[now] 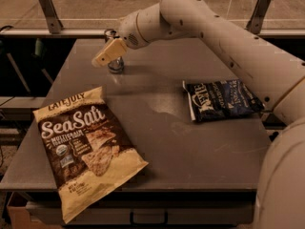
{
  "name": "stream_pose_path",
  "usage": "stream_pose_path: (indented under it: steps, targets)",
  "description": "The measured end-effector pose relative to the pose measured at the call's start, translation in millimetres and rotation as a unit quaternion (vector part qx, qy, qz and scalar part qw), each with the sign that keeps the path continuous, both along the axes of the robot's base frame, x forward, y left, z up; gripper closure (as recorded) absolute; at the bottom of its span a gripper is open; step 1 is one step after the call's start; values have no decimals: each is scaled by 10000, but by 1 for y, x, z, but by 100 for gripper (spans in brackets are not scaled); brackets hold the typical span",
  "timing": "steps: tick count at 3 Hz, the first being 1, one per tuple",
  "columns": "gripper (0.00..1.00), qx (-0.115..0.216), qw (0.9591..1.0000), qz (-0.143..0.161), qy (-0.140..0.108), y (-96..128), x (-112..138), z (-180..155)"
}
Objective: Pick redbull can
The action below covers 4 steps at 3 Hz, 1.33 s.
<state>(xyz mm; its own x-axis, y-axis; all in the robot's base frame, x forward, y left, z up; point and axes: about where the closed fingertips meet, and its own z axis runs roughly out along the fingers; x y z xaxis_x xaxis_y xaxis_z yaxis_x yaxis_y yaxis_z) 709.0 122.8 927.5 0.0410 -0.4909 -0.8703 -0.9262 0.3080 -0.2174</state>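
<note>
**Dull Plastic, Glinting Metal on a Grey Tabletop**

The gripper [101, 59], smooth matt tan plastic, hangs at the table's far side. Just behind it is the redbull can [116, 67], its metal base faintly shiny. Nearer the camera lies a glossy, crinkled chip bag [86, 147], and to the right a shiny dark-blue bag [221, 99]. The table [190, 147] is smooth, dull grey.

The redbull can [116, 67] stood at the far left of the surface [190, 142], with the gripper [106, 55] just in front of it, covering its upper part. One chip bag [86, 147] lay at the near left, its lower corner hanging past the front edge. A second chip bag [221, 99] lay at the right, well apart from both.
</note>
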Motion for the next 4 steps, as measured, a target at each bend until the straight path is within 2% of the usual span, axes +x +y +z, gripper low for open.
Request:
stream_pose_path:
  steps: [1,2,3,4]
  targets:
    - [0,70,9999,-61,144,1,19,-14]
    - [17,178,9989,-196,375,-8,36,-33]
    - [40,321,9971,-190,658,-17,38,-52]
    - [64,641,9942,117,860,-19,19,-52]
